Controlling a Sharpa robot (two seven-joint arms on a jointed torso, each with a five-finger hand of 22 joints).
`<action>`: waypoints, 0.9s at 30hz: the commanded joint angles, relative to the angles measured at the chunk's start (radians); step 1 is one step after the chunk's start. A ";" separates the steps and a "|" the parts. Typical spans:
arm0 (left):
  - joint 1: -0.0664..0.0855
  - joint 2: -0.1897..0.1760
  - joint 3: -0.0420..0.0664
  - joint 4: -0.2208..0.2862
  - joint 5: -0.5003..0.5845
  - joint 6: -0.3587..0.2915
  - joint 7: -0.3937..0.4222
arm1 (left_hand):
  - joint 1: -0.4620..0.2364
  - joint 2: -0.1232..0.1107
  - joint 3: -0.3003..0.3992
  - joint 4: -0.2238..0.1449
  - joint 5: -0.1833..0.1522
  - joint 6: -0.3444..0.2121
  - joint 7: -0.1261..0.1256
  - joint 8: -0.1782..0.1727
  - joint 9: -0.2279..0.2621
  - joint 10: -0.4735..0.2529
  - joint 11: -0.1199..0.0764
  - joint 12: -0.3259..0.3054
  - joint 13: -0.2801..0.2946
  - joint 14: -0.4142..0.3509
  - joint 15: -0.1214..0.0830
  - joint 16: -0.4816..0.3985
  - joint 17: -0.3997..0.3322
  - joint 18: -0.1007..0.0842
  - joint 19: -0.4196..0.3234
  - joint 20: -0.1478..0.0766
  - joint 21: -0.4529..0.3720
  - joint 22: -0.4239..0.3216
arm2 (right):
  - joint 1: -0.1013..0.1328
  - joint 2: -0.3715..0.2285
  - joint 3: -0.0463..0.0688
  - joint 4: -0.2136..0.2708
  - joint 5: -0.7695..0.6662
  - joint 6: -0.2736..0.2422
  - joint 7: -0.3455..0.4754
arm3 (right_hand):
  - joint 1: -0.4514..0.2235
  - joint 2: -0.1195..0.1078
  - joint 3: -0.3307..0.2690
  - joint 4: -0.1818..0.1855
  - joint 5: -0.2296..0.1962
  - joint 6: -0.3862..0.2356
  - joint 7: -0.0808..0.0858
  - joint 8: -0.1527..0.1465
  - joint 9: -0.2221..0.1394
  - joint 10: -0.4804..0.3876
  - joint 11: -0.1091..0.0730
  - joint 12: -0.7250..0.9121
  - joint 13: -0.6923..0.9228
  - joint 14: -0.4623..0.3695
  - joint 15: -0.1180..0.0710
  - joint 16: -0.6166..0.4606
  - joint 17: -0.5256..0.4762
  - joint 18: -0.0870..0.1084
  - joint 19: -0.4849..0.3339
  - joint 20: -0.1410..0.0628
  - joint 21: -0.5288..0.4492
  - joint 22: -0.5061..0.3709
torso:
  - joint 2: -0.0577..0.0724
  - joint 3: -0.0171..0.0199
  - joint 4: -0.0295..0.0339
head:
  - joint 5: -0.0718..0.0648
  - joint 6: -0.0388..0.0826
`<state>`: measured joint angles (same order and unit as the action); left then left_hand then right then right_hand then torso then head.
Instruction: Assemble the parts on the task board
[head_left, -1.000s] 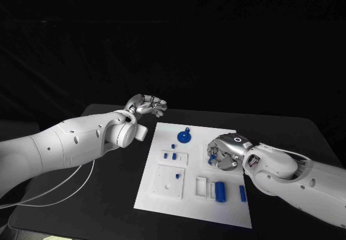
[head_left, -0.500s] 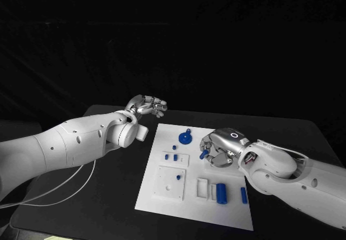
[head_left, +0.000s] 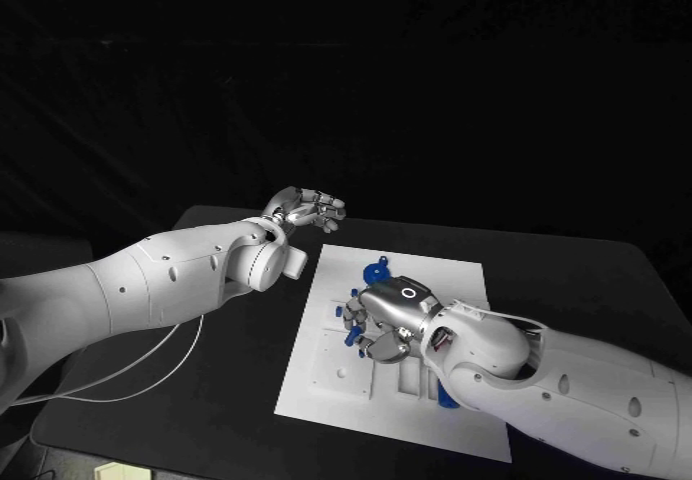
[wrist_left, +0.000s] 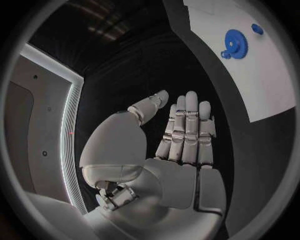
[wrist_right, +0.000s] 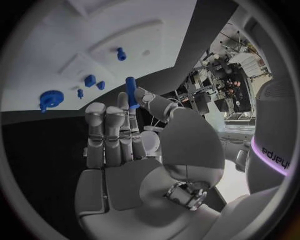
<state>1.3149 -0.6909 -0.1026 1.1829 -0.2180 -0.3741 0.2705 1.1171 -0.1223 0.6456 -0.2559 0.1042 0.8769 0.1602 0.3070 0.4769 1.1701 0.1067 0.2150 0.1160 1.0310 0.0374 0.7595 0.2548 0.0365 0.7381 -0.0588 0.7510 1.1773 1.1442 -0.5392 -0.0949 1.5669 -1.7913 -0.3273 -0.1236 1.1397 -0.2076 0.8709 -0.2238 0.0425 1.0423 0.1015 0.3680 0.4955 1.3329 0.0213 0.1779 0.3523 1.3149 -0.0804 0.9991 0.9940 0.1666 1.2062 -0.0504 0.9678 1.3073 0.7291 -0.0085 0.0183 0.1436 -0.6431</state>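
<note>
The right arm is reaching across the white task board (head_left: 459, 275) on the black table (head_left: 216, 330), its right hand (head_left: 384, 320) and forearm hiding the board's middle and most of the parts there, so I cannot count them all; in the right wrist view five parts are lying or standing on the board, among them a blue gear (wrist_right: 50, 98) and a small peg (wrist_right: 120, 53). That hand is pinching a sixth part, a blue pin (wrist_right: 131, 91), upright between thumb and a fingertip, the other fingers curled. Since a second ago the right hand has moved from the board's right side to over its middle, while the left hand (head_left: 306, 211) is still hovering beyond the board's far left corner, fingers straight and together, holding nothing.
</note>
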 joint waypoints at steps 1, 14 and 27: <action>0.001 0.006 0.001 0.002 0.005 0.003 0.006 | 0.004 0.010 0.001 -0.002 0.001 -0.004 0.000 0.006 0.001 0.006 0.001 -0.003 -0.001 0.007 0.003 -0.004 0.002 0.016 0.008 0.001 -0.004 0.002 | -0.006 0.017 -0.015 -0.008 -0.039 0.029 -0.002 | -0.001 0.008 0.002 -0.003 0.006 0.007 -0.001 0.005 0.002 0.006 0.001 -0.002 0.003 0.000 -0.008 0.006 -0.001 0.095 0.005 -0.002 0.005 0.020 | 0.001 -0.0009 -0.0002 | 0.008 0.002; 0.001 0.014 0.001 0.001 0.005 0.007 0.004 | 0.005 0.010 0.001 -0.002 0.001 -0.004 0.000 0.006 0.001 0.006 0.001 -0.003 -0.001 0.007 0.003 -0.005 0.003 0.016 0.008 0.001 -0.004 0.002 | -0.019 0.050 -0.043 -0.027 -0.053 0.044 0.000 | -0.003 0.012 0.002 -0.009 0.006 0.006 -0.001 0.005 0.003 0.005 0.001 -0.003 0.005 0.001 -0.008 0.006 -0.001 0.095 0.004 -0.003 0.006 0.020 | 0.002 0.0008 -0.0009 | 0.024 -0.019; 0.001 0.015 0.000 -0.001 0.005 0.008 0.004 | 0.004 0.011 0.000 -0.002 0.001 -0.004 0.000 0.006 0.001 0.006 0.001 -0.003 -0.001 0.007 0.003 -0.006 0.004 0.016 0.008 0.001 -0.005 0.002 | -0.022 0.048 -0.053 -0.033 -0.054 0.061 0.001 | -0.006 0.015 0.001 -0.014 0.006 0.006 -0.001 0.004 0.004 0.006 0.001 -0.003 0.007 0.001 -0.008 0.006 -0.001 0.095 0.004 -0.003 0.007 0.020 | 0.002 0.0019 -0.0019 | 0.031 -0.027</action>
<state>1.3149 -0.6782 -0.1028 1.1807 -0.2180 -0.3734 0.2686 1.1211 -0.1183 0.6456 -0.2559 0.1042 0.8769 0.1602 0.3070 0.4768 1.1701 0.1068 0.2150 0.1162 1.0318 0.0383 0.7595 0.2579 0.0363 0.7381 -0.0588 0.7510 1.1787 1.1233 -0.4908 -0.1465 1.5327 -1.8305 -0.2881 -0.1245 1.1306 -0.2039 0.8736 -0.2321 0.0465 1.0421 0.0980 0.3709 0.4977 1.3327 0.0213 0.1777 0.3573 1.3132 -0.0818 0.9992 0.9941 0.1666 1.2092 -0.0500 0.9715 1.3081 0.7316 -0.0067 0.0165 0.1742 -0.6693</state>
